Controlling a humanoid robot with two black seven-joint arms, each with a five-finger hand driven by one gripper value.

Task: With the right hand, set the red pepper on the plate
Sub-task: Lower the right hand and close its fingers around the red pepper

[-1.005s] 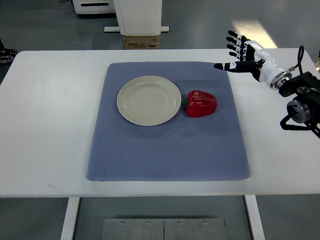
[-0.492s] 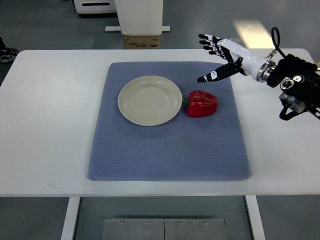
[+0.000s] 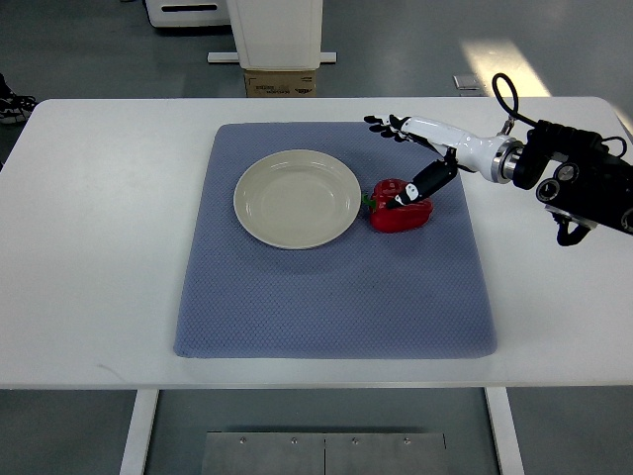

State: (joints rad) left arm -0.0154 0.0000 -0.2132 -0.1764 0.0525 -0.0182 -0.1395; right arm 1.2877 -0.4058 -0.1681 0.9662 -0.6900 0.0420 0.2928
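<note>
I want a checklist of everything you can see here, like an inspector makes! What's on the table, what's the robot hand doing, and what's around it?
Surface: white table with a blue-grey mat on it.
Job's things: red pepper lies on the mat just right of the plate; the plate holds nothing.
Clutter: nothing seen on the table.
Hands: right hand reaches over the pepper, fingers spread, thumb tip over its top; no grasp yet. Left hand not in view.
Cables: a black cable loop at the right wrist.
Surroundings: cardboard box under a white stand behind the table; grey floor.
</note>
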